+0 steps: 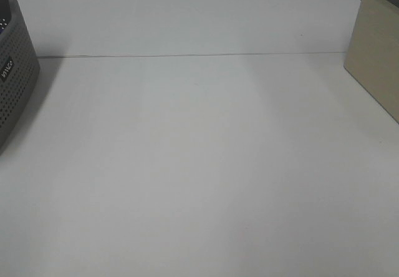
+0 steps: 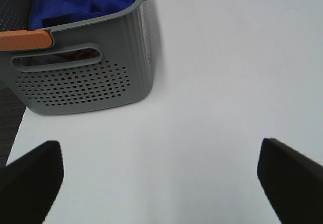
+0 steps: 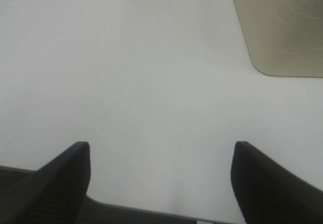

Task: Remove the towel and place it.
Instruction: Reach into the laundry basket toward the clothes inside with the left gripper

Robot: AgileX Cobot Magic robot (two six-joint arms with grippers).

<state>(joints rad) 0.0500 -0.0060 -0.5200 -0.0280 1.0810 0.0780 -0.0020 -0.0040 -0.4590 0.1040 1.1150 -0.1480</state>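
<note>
The towel (image 2: pixel 83 1), royal blue and bunched up, lies inside a grey perforated basket (image 2: pixel 86 82) in the left wrist view. My left gripper (image 2: pixel 160 176) is open over the white table, some way short of the basket, with nothing between its fingers. My right gripper (image 3: pixel 161 173) is open too, above bare table near its front edge. Neither gripper shows in the exterior high view, where only part of the basket (image 1: pixel 15 77) appears at the left edge and the towel is hidden.
A beige box (image 1: pixel 377 58) stands at the right edge of the table; its side (image 3: pixel 282 27) also shows in the right wrist view. An orange handle (image 2: pixel 25 40) sits on the basket's rim. A seam (image 1: pixel 187 55) crosses the white table.
</note>
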